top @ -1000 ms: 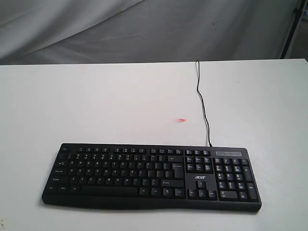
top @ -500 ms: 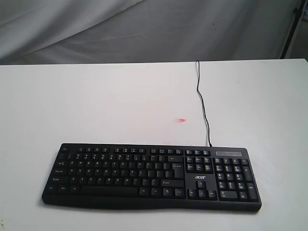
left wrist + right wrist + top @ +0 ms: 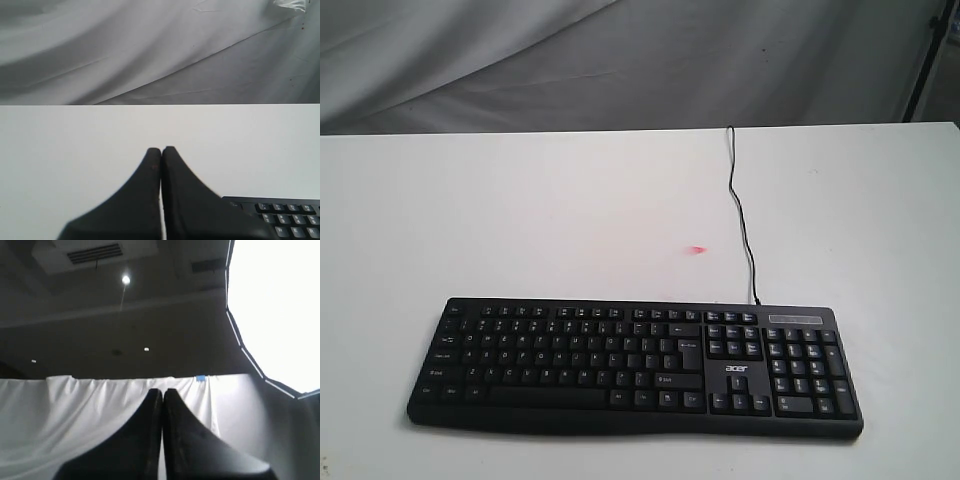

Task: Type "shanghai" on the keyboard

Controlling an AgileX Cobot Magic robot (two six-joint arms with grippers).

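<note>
Left pincer (image 3: 161, 150) and right pincer (image 3: 162, 391) are both pressed together, probably to poke single keys with one narrow tip, while the keyboard (image 3: 635, 365) lies flat and untouched on the table (image 3: 520, 220)

A wide black keyboard (image 3: 635, 365) with white legends and a number pad lies flat on the white table (image 3: 520, 220), its thin cable (image 3: 740, 215) trailing away.

Keyboard (image 3: 635, 365) black, white key legends, white logo. Cable (image 3: 740, 215) black. Bench (image 3: 520, 220) white, small pink-red mark (image 3: 697, 249). Backdrop cloth (image 3: 620, 60) grey. Left gripper (image 3: 161, 150) and right gripper (image 3: 162, 391) black.
</note>
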